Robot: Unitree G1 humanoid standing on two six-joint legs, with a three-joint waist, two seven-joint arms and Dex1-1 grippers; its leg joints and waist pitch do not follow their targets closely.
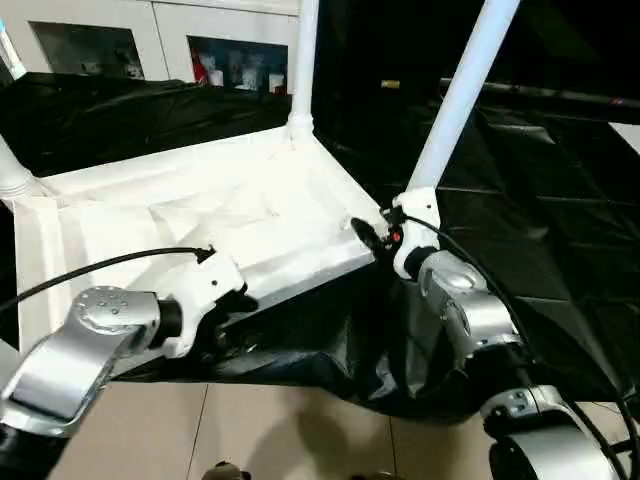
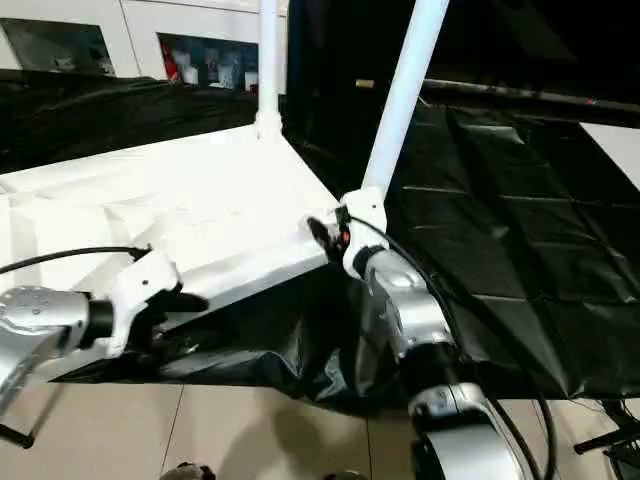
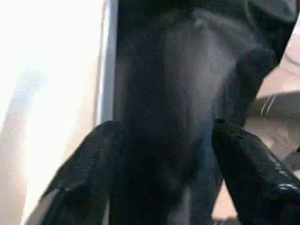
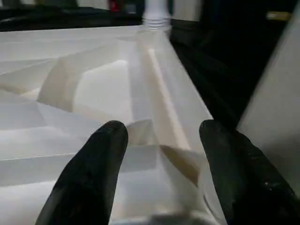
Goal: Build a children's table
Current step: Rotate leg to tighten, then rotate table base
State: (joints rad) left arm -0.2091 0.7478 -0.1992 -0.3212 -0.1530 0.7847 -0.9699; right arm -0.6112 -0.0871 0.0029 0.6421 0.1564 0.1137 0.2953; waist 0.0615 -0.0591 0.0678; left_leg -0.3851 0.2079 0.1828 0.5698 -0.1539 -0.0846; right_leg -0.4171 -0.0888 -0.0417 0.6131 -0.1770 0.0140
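Note:
The white tabletop (image 1: 200, 215) lies upside down on the black-draped surface, ribbed underside up. Three white legs stand in its corner sockets: one at the far corner (image 1: 304, 60), one at the near right corner (image 1: 462, 95), one at the left edge (image 1: 12, 175). My left gripper (image 1: 232, 318) sits at the top's near edge, open, with black cloth between its fingers (image 3: 89, 168). Beside the near right leg (image 4: 272, 93), my right gripper (image 1: 368, 235) is open, its fingertips (image 4: 101, 154) over the ribbed underside (image 4: 93, 89) and holding nothing.
Black cloth (image 1: 540, 220) covers the work surface to the right and hangs over its front edge. White cabinets (image 1: 100, 40) stand behind. Tiled floor (image 1: 300, 440) lies below. Black cables (image 1: 100, 265) run along both forearms.

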